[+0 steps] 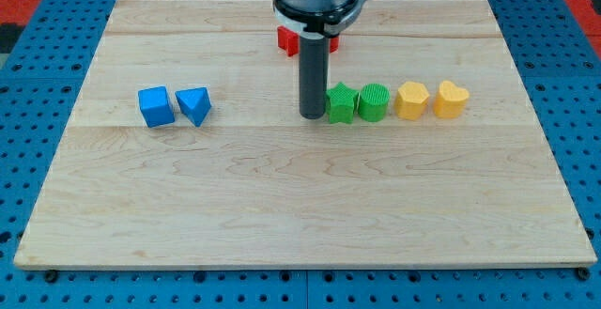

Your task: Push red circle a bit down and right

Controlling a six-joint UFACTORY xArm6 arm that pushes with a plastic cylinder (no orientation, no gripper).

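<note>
**Red block half-hidden behind the arm, tip moving beside the green star**

Pale wooden board (300, 196) lies on a blue pegboard bench, seen from the view's bottom edge looking up the grain. My tip (312, 115) is moving on the wood just at the left side of the green star block (341, 103), touching or very nearly so; I cannot tell which. The rod has no jaws to open or close, and it holds nothing.

Red shows at about 12 o'clock from the tip, near the board's top, mostly masked by the arm's housing: one red piece (287, 38) peeks out on the view's left of the rod and a sliver on its right. Whether that is the red circle, or the circle plus another red block, is hidden; no shape can be made out.

Judged from this, the push calls for the tip to get to the red block's 10 or 11 o'clock side, then drive toward 4 or 5 o'clock.

In a row to the tip's 3 o'clock stand the green star, a green round block (373, 101), a yellow block (411, 100) and a yellow heart-like block (451, 99). At 9 o'clock, well apart, sit a blue cube (155, 106) and a blue triangular block (194, 104).

No labels or writing can be read.
</note>
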